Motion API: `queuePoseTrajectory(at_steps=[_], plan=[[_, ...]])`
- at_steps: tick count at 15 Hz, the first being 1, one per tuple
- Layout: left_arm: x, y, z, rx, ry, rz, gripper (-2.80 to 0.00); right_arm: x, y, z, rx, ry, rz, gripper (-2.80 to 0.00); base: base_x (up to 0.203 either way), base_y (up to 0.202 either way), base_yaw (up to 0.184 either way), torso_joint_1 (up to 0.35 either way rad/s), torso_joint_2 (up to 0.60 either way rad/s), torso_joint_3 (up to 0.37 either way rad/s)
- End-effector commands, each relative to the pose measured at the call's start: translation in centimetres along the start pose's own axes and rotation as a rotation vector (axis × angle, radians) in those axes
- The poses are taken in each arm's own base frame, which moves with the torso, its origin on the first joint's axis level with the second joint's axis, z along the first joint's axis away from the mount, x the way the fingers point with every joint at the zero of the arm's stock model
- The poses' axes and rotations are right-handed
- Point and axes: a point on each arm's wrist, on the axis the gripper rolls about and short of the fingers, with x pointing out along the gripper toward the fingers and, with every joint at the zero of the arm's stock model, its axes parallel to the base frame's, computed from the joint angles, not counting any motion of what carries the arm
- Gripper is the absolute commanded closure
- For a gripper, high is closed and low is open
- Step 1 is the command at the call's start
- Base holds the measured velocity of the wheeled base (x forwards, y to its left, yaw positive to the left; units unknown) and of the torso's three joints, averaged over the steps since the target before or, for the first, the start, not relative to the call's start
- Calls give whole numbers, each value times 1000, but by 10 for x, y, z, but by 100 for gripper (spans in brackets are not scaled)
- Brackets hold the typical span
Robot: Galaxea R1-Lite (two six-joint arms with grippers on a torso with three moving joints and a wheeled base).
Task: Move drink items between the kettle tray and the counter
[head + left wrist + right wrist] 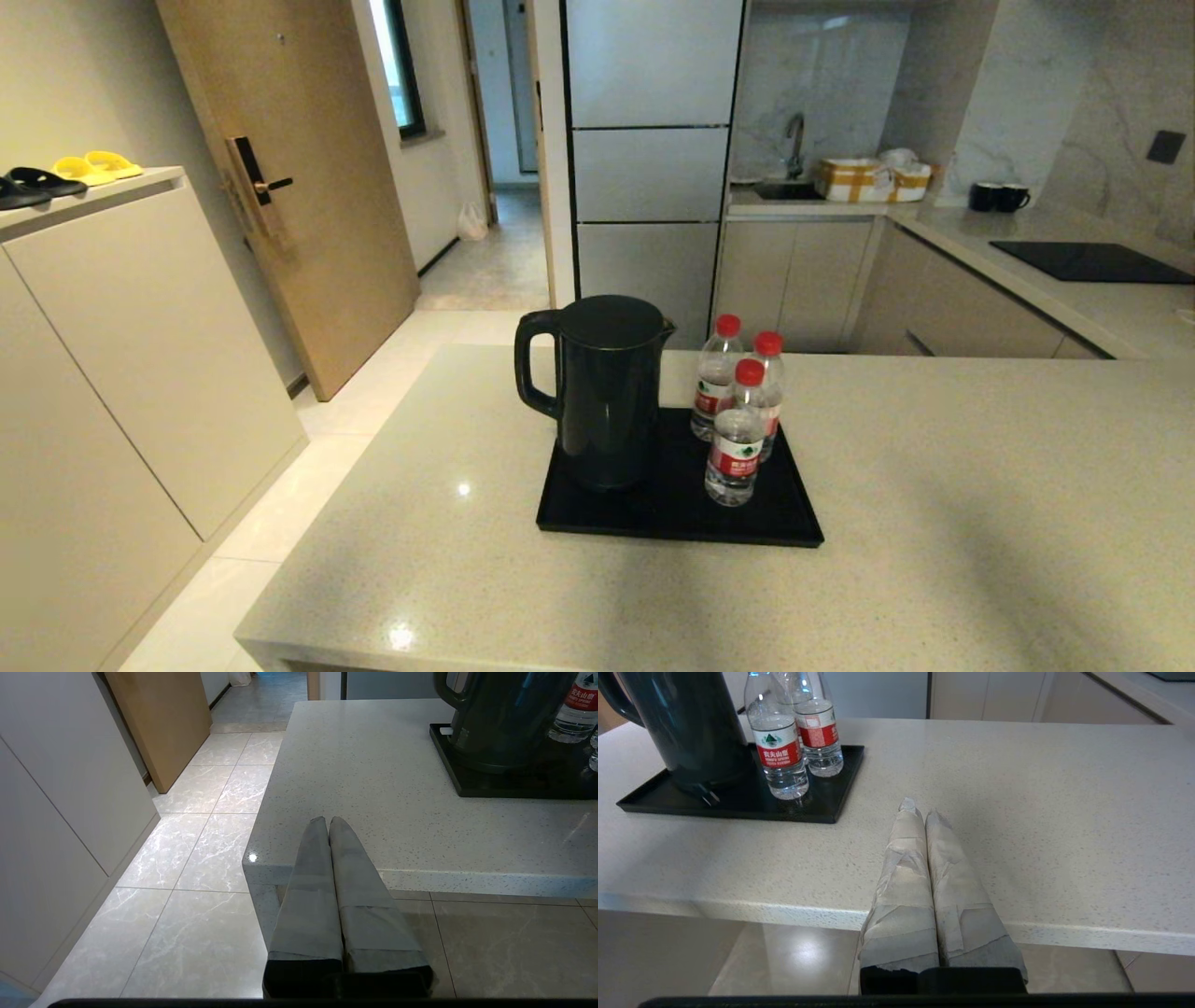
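On the counter (pixel 934 485) lies the kettle tray (pixel 794 523), and all drink items stand on it. The kettle (pixel 607 392) looks heavy and rigid; its loop handle at the left side seems the safest place to hold. The three water bottles (pixel 736 439) at the right are probably light, smooth and a little squeezable, best taken around the body. The left gripper (pixel 328 820) and the right gripper (pixel 920 807) are both pressed together, holding nothing, near the counter's front edge, well apart from the tray.
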Motion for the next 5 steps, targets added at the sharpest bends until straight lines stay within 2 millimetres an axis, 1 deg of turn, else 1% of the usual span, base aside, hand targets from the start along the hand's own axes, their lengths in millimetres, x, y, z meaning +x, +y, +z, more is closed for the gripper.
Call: queuePoseTrajectory(at_steps=[1, 5], plan=[[0, 0, 0, 0, 2, 1, 0, 0, 0, 0, 13, 1, -1, 0, 0, 0, 0, 0, 0, 0], [0, 0, 0, 0, 3, 1, 0, 0, 0, 0, 22, 1, -1, 0, 0, 0, 0, 0, 0, 0]])
